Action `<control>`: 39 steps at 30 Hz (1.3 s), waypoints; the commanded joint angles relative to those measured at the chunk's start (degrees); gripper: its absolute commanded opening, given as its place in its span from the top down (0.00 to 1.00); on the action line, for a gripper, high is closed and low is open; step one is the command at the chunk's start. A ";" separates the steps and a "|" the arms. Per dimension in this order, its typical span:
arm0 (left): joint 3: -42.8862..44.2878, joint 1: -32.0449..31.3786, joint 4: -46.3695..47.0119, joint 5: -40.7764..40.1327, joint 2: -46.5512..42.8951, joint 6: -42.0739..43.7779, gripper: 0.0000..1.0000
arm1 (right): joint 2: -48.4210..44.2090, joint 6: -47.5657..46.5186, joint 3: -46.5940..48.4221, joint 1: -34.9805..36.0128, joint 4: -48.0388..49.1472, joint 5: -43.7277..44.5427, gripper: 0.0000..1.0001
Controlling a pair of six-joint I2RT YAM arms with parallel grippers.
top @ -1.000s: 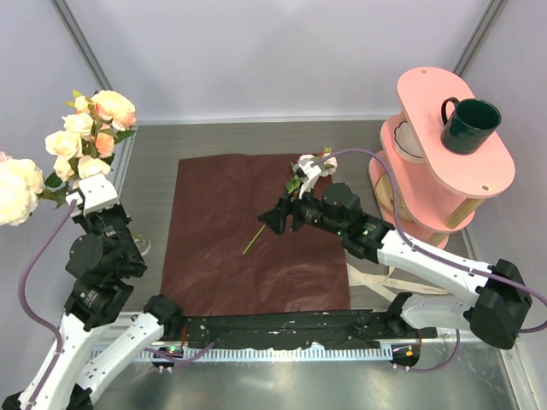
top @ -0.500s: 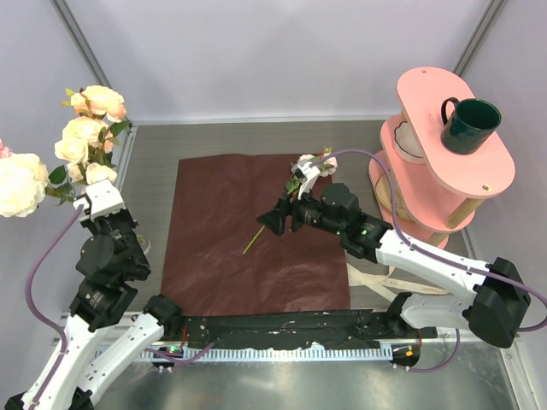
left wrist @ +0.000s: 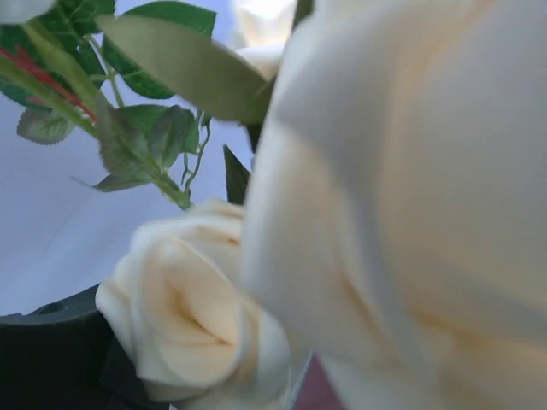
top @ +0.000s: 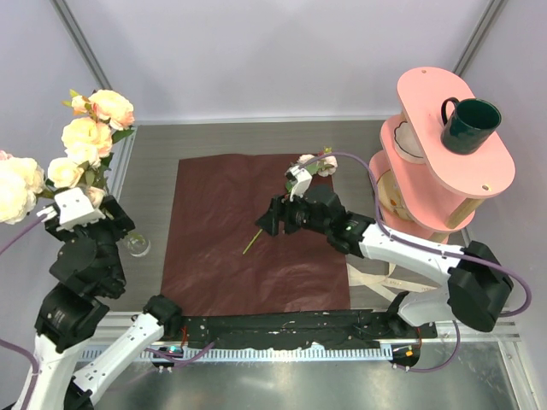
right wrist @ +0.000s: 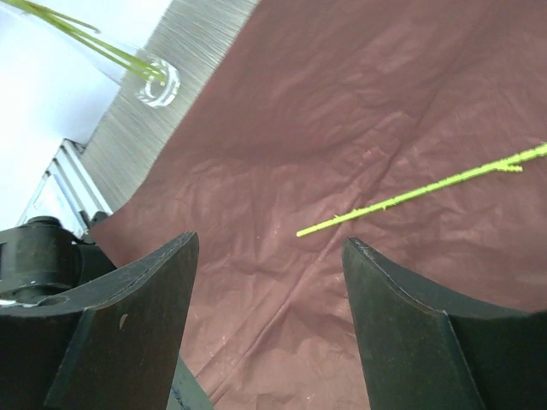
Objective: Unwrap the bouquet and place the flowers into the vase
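The unwrapping part looks done: the dark red paper (top: 256,239) lies spread flat in the middle of the table with no bunch inside it, and a cream strip (top: 369,278) that I take for the ribbon lies off its right edge, under my right arm. Most of the roses (top: 90,128) are over at the left side, their thin green stems reaching down into the clear glass vase (right wrist: 158,81), which stands on the bare table just beside the paper's left edge. My left gripper (top: 88,190) is up among those blooms. Cream petals and leaves fill its wrist view, so I cannot tell whether my fingers there are clamped on the stems or parted from them. By my reckoning, what is left is one flower (top: 313,162) lying on the paper, head towards the far right corner and stem (right wrist: 410,195) slanting down across the sheet. My right gripper (right wrist: 269,242) hangs over the paper with its fingers spread wide and nothing between them, and that stem is a little beyond the tips, untouched. So I judge the job well over halfway: pick up this last stem, carry it across to the vase, and slide it in alongside the others.
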 commanded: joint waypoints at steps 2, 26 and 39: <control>7.35 -0.16 -17.24 6.60 1.00 -15.27 0.27 | 3.24 5.21 3.93 -0.41 -2.22 4.82 0.26; 25.46 -0.16 -35.82 36.66 -1.37 -32.16 0.26 | 16.42 21.12 10.00 -9.81 -10.76 10.11 0.30; 41.89 -0.25 -25.09 51.33 -0.33 -23.73 0.33 | 22.84 27.27 13.16 -12.53 -10.76 14.67 0.33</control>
